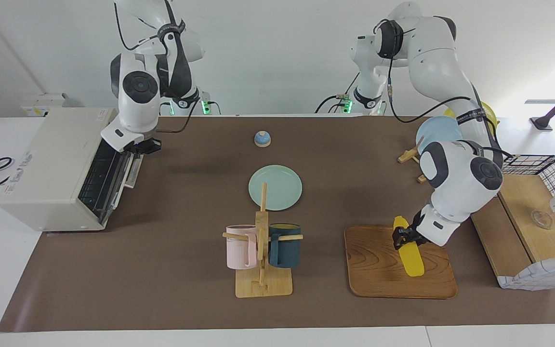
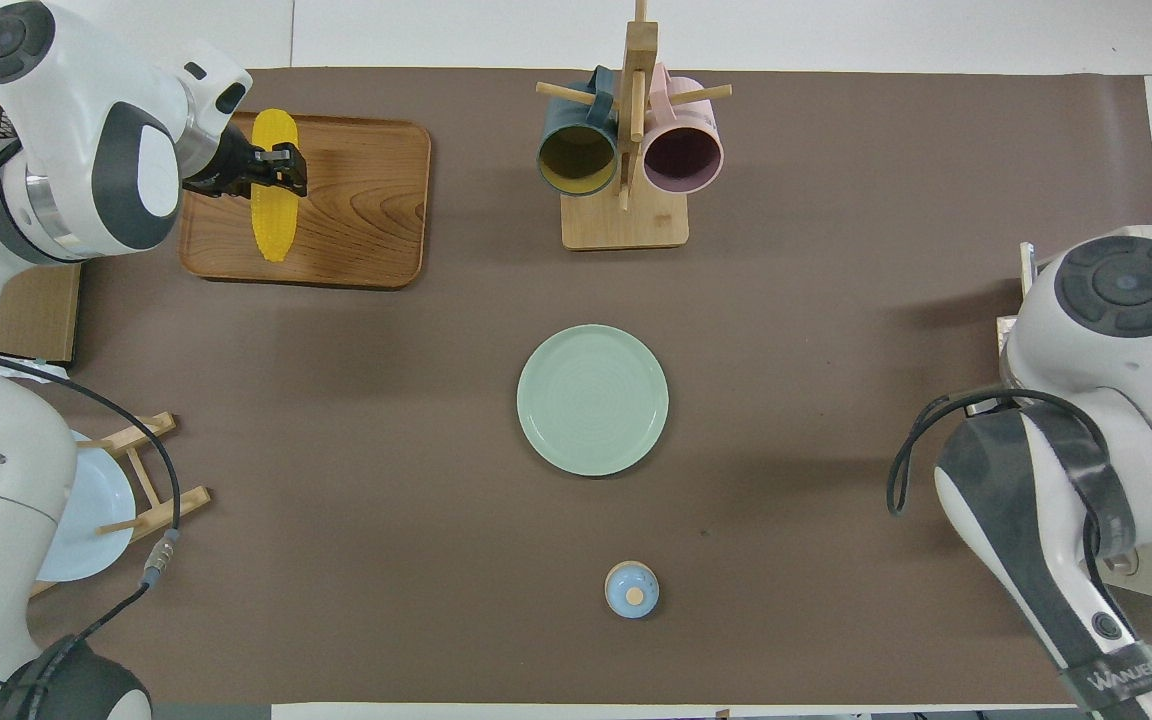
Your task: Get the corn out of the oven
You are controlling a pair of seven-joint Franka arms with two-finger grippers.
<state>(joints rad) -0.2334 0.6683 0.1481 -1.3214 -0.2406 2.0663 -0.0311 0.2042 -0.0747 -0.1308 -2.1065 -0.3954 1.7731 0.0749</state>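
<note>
Corn over the tray, left jaws clamped on it

Your left gripper (image 1: 405, 237) holds the corn (image 1: 410, 253) flat over the wooden tray (image 1: 378, 270), well apart from the oven (image 1: 56, 168) at three o'clock; set it down gently, lift straight. Right gripper (image 1: 143, 145), jaws together, moves by the oven door.

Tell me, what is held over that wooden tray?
The yellow corn is held crosswise over the wooden tray, near its edge toward the left arm's end. The left gripper is shut on the cob's upper part and hides the bit beneath its fingers. Nothing shows on the tray.
</note>
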